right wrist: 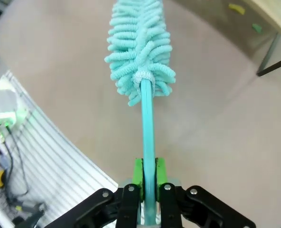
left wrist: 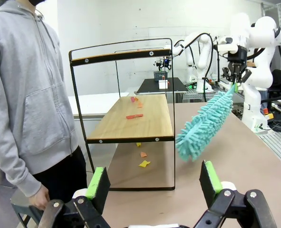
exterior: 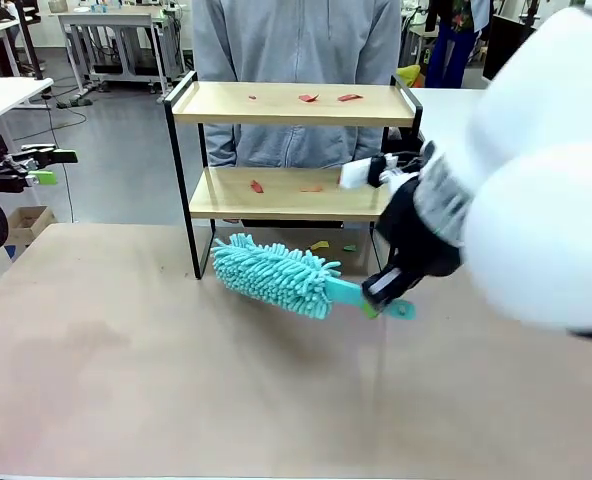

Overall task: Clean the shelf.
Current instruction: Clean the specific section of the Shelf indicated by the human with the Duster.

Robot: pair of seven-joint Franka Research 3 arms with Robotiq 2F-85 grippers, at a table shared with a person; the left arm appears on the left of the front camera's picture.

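The shelf (exterior: 294,104) stands at the table's far side, with two light wooden boards in a black frame; the left wrist view shows the shelf (left wrist: 145,121) from its end. Red scraps (exterior: 307,98) lie on the top board and more (exterior: 257,186) on the lower one. My right gripper (exterior: 381,292) is shut on the handle of a teal fluffy duster (exterior: 274,274), whose head hangs over the table just in front of the shelf's left leg. In the right wrist view the gripper (right wrist: 148,183) clamps the duster (right wrist: 139,52) handle. My left gripper (left wrist: 154,183) is open and empty at the far left (exterior: 56,166).
A person in a grey hoodie (exterior: 296,40) stands right behind the shelf, one hand (left wrist: 38,197) low at the side. Yellow and green scraps (exterior: 319,244) lie on the table under the shelf. The near half of the table (exterior: 176,390) is bare.
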